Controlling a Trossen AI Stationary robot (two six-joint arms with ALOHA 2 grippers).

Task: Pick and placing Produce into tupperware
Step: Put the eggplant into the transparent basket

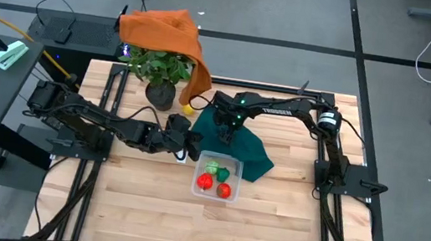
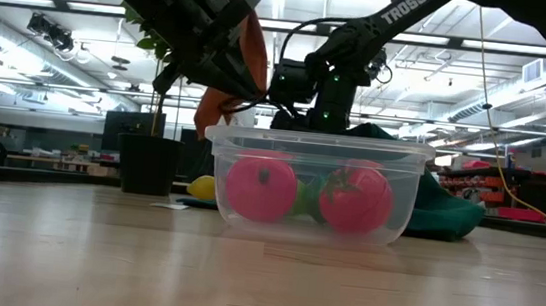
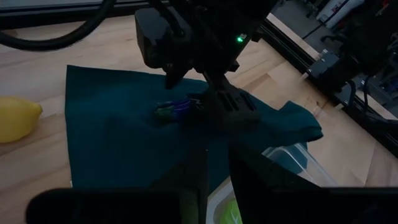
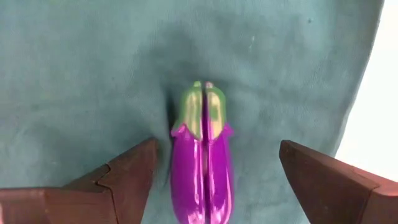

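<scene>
The clear tupperware (image 1: 218, 178) (image 2: 319, 147) stands on the wooden table and holds two red produce pieces (image 2: 262, 187) and two green ones (image 1: 214, 169). Behind it, a purple toy eggplant (image 4: 202, 165) (image 3: 177, 109) with a green cap lies on a dark teal cloth (image 1: 245, 148). My right gripper (image 4: 217, 149) (image 1: 224, 130) points down over the eggplant, open, with one finger on either side and neither touching it. My left gripper (image 3: 216, 158) (image 1: 192, 144) hovers above the tupperware's far left corner, shut, with nothing between its fingers.
A yellow lemon (image 1: 188, 110) (image 3: 17, 118) lies on the wood just off the cloth's far left. A potted plant (image 1: 160, 79) stands to the left of it, and an orange cloth (image 1: 164, 33) is draped over the plant. The near half of the table (image 1: 209, 229) is bare wood.
</scene>
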